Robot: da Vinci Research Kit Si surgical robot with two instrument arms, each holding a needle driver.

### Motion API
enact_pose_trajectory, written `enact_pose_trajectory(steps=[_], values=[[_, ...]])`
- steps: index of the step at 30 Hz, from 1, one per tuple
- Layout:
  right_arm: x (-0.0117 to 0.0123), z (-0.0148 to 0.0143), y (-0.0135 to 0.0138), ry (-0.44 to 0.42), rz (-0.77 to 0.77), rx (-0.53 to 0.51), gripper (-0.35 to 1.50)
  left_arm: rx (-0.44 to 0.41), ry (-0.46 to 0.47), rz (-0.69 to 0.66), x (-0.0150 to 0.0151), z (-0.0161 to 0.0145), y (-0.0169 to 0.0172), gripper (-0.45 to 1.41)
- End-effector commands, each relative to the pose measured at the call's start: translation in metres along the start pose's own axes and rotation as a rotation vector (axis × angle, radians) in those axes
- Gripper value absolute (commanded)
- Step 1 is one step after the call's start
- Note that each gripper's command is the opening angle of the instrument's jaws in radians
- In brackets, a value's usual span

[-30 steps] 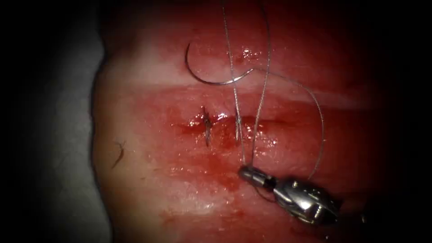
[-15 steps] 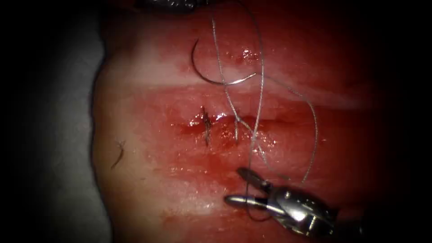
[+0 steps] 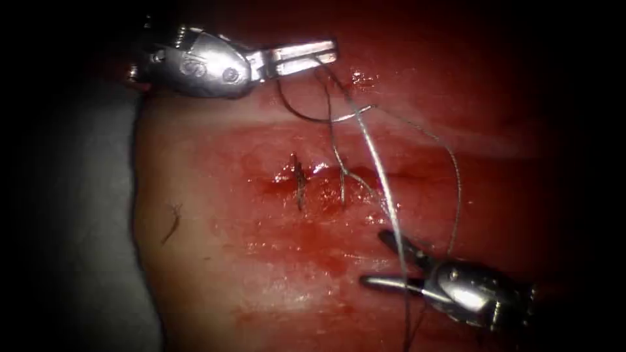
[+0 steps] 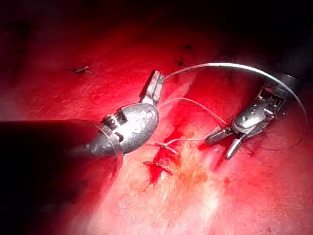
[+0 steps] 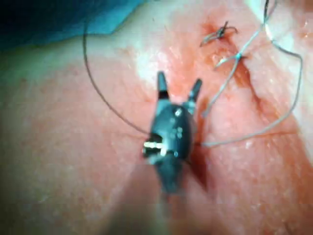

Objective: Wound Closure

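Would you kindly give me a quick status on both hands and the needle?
Left hand shut on the thread. Right hand open, holding nothing. Needle lying free on the tissue above the cut, not in it. Thread strands run past the right hand's jaws.

Glossy polished metal left tool [image 3: 306,55] and right tool [image 3: 391,261], wet glistening tissue [image 3: 261,261], thin shiny metal needle [image 3: 313,118], fine matt thread [image 3: 385,195]

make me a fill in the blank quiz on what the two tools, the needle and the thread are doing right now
1. The left tool has its jaws shut on the ____.
2. The right tool has its jaws ____ and holds nothing.
3. The needle lies loose on the ____, held by neither tool.

Missing words: thread; open; tissue
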State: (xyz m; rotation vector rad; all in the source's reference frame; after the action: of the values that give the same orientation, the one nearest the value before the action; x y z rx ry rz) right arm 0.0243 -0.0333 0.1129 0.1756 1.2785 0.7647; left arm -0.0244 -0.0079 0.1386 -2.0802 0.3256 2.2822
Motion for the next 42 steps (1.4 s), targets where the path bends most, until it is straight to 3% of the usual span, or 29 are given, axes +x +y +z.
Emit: enact_pose_trajectory(steps=[1, 7, 11, 21, 33, 42], values=[[0.0003, 0.0002, -0.0015, -0.004, -0.019, 0.008, 1.48, -0.002, 0.008, -0.010, 0.0003, 0.0003, 0.0007, -0.45], [0.0039, 0.0011, -0.0008, -0.033, -0.103, -0.005, 1.41, -0.008, 0.028, -0.028, 0.0038, 0.0004, 0.0014, -0.45], [0.0050, 0.0029, 0.0009, -0.079, -0.179, -0.049, 1.41, -0.036, 0.021, -0.031, 0.0042, 0.0006, 0.0022, -0.45], [0.0038, 0.0084, 0.0039, -0.112, -0.258, -0.112, 1.45, -0.036, 0.015, -0.015, 0.0024, -0.0002, 0.0016, -0.45], [0.0042, 0.0093, 0.0061, -0.115, -0.282, -0.162, 1.41, -0.028, -0.010, -0.024, 0.0003, -0.0008, 0.0014, -0.45], [0.0042, 0.0116, 0.0074, -0.120, -0.298, -0.183, 1.43, -0.025, -0.014, -0.036, 0.0011, -0.0002, 0.0023, -0.45]])
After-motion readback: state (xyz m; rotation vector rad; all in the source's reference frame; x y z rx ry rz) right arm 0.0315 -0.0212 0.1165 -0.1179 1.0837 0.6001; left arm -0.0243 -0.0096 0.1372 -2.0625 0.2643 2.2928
